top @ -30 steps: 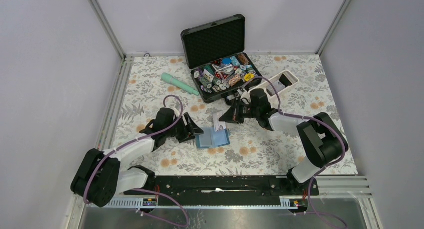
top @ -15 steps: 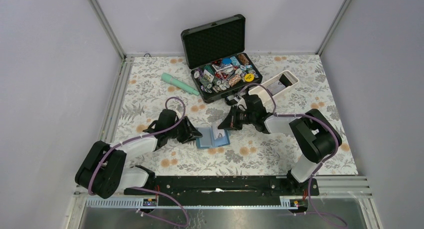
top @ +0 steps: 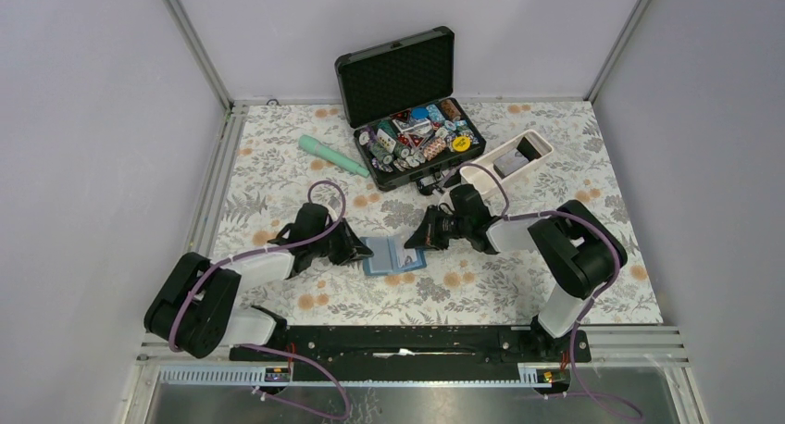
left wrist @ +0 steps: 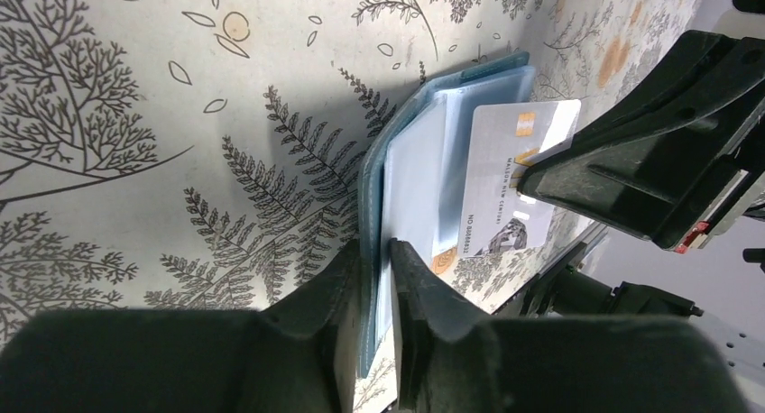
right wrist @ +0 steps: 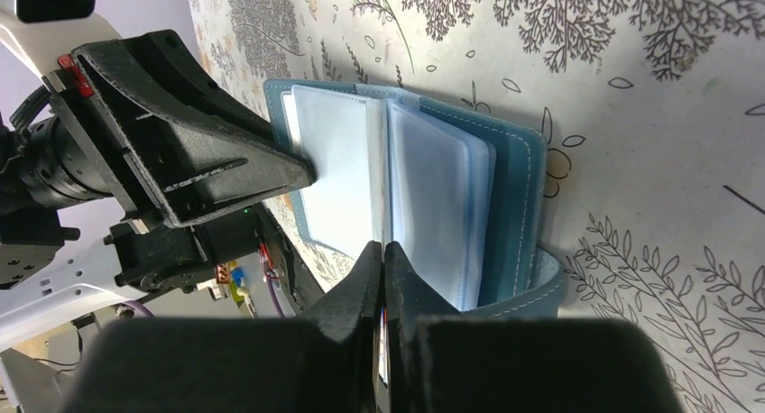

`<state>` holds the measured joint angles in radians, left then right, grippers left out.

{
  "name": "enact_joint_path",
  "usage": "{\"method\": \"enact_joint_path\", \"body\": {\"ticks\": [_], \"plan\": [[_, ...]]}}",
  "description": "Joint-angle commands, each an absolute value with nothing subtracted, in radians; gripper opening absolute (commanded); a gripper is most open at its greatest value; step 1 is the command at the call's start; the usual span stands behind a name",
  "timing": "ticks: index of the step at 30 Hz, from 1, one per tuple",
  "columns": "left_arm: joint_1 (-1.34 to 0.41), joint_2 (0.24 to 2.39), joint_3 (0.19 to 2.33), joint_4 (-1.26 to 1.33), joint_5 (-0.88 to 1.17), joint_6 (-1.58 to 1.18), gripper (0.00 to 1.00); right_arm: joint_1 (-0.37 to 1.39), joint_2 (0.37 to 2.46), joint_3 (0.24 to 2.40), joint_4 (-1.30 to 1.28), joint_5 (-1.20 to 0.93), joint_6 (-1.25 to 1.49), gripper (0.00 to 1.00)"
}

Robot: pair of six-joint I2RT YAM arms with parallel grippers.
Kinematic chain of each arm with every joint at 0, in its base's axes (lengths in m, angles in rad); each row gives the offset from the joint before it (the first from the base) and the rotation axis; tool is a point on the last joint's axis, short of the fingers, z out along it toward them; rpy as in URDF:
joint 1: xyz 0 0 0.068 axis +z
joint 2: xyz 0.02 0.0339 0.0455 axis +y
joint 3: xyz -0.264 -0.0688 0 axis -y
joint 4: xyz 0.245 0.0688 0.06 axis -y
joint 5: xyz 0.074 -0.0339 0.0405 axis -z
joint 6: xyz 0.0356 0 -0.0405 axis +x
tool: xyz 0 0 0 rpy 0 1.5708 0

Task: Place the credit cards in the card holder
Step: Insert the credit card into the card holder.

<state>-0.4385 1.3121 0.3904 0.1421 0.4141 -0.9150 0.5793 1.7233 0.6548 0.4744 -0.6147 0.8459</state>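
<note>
Left wrist: L hand (left wrist: pixel 373 270) pinches card holder (left wrist: pixel 408 165).

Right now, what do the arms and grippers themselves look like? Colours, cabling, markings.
Both arms match: black joint housings, white links on the left arm and right arm, a purple cable looped along each. The left gripper and right gripper have matte black, wedge-shaped fingers; each body carries a small red tab.
</note>
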Motion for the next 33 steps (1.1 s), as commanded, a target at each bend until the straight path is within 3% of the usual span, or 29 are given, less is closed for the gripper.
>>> {"method": "enact_joint_path", "body": {"ticks": [1, 9, 33], "plan": [[-0.443, 1.333, 0.382, 0.215, 0.435, -0.907, 0.16, 0.598, 1.729, 0.634, 0.544, -0.595, 0.851, 0.0], [-0.443, 1.355, 0.376, 0.23, 0.443, -0.906, 0.0, 0.605, 1.754, 0.614, 0.632, -0.608, 0.879, 0.0], [-0.442, 1.354, 0.37, 0.235, 0.447, -0.902, 0.0, 0.627, 1.836, 0.595, 0.697, -0.573, 0.894, 0.0]]}}
